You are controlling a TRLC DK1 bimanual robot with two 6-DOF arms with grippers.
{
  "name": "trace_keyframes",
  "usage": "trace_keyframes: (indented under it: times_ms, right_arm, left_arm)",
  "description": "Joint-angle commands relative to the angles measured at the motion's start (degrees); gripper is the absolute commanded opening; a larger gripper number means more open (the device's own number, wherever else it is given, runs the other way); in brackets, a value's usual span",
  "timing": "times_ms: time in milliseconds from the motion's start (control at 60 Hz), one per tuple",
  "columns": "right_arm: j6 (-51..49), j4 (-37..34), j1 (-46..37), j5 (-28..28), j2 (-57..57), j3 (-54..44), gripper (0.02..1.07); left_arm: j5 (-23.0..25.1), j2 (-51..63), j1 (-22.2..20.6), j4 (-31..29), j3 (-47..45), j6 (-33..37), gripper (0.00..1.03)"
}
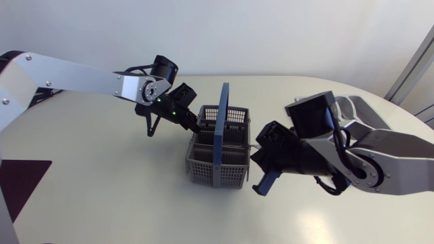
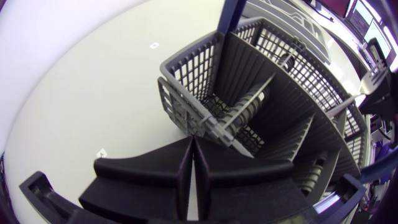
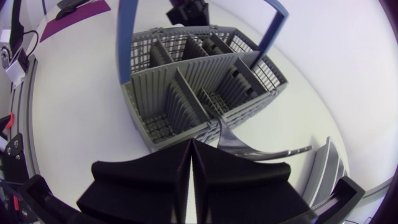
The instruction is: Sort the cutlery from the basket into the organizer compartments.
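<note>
Left tool [image 1: 193, 122] first: its two black fingers [image 2: 143, 174] are pressed flat together, seam to seam, nothing between them. The tips hang right at the middle of the left long side of the grey cutlery basket [image 1: 203, 173], just over the rim of a middle compartment. Seen from the left wrist, I'm looking straight down past those tips [image 2: 191, 142] into the basket's slots, with ribbed dividers [image 2: 242, 112] standing inside; I can't make out any cutlery down there.

Over to my right tool [image 1: 256, 158]: it sits low at the opposite side of the basket, close to the wall, and its fingers [image 3: 249, 180] are also closed against each other. Just ahead of those tips [image 3: 191, 144], beside one finger, a thin dark metal cutlery piece [image 3: 261, 149] curves out over the desk from the basket's wall. I can't tell whether the tool is touching it, or which utensil it is.

The basket itself stands upright near the middle of the pale desk [image 1: 102, 176], between my two arms, its blue handle [image 1: 223, 129] arching over the top. My left arm comes in from the left side, my right arm from the right, both angled in toward it.
</note>
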Motion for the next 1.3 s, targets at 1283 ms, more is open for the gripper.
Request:
trace_keyframes:
  times_ms: [1283]
  right_arm:
    - [11.90, -2.13, -28.02, -25.41, 21.25, 25.08, 0.07]
  left_arm:
    - [1.05, -34.20, -11.40, -5.66, -34.19, 14.21, 0.03]
